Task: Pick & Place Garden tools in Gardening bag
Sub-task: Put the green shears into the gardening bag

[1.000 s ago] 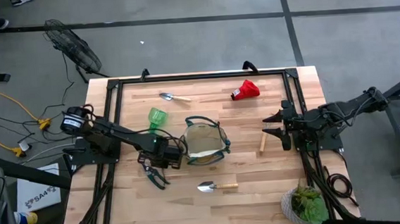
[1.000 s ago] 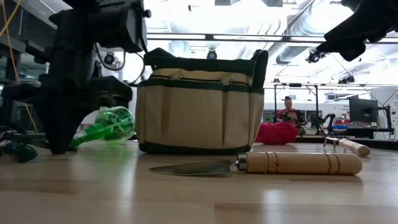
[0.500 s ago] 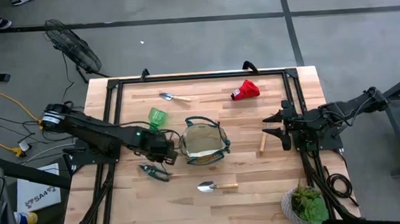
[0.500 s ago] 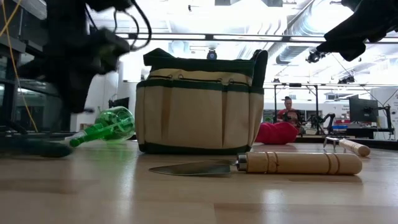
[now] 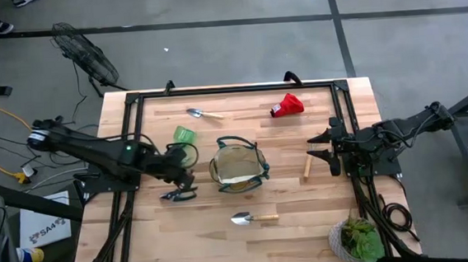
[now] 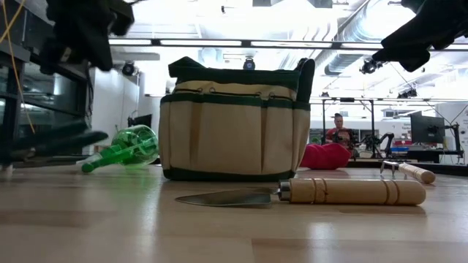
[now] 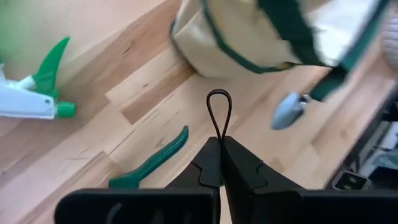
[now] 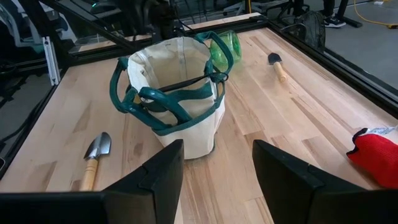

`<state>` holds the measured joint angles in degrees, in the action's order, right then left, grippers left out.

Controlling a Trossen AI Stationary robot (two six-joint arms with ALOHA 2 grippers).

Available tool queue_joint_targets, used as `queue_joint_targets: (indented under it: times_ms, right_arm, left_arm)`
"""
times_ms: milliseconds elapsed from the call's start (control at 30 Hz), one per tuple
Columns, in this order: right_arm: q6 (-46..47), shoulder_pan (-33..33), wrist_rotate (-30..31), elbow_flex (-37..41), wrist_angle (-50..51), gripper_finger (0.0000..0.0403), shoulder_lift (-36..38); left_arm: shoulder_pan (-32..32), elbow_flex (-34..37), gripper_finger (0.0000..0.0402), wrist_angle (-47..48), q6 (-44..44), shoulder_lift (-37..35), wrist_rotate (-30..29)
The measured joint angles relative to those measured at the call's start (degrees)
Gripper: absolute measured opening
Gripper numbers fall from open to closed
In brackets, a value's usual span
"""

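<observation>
Now the left gripper [image 5: 178,184] grips the pruning shears [image 5: 177,194] beside the gardening bag [image 5: 238,165] — right gripper [image 5: 332,146] part open.

In the high view the left arm reaches in from the left edge of the frame, its dark links running rightward to a wrist just left of centre, where the left gripper [image 5: 180,184] points down and slightly toward the lower middle. In its own wrist view the two dark fingers [image 7: 239,177] press together at the bottom centre, with a thin wire loop standing up between their tips. The right arm lies along the right side of the high view, folded in a resting pose, its right gripper [image 5: 328,151] aimed toward centre. In the right wrist view its fingers [image 8: 163,171] stand well apart.
</observation>
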<state>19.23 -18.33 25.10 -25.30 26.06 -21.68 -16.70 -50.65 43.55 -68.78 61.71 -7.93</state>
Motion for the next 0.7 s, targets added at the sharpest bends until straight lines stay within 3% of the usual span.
queue_joint_targets:
  times_ms: [300, 700]
  right_arm:
    - [0.0, 0.0, 0.0, 0.0, 0.0, 0.0183, 0.0]
    - [0.0, 0.0, 0.0, 0.0, 0.0, 0.0183, 0.0]
  left_arm:
    - [-5.3, -1.2, 0.0000, 0.5, 6.1, -5.8, -7.9]
    - [-7.8, -12.8, 0.0000, 3.4, 25.1, -5.7, -18.4]
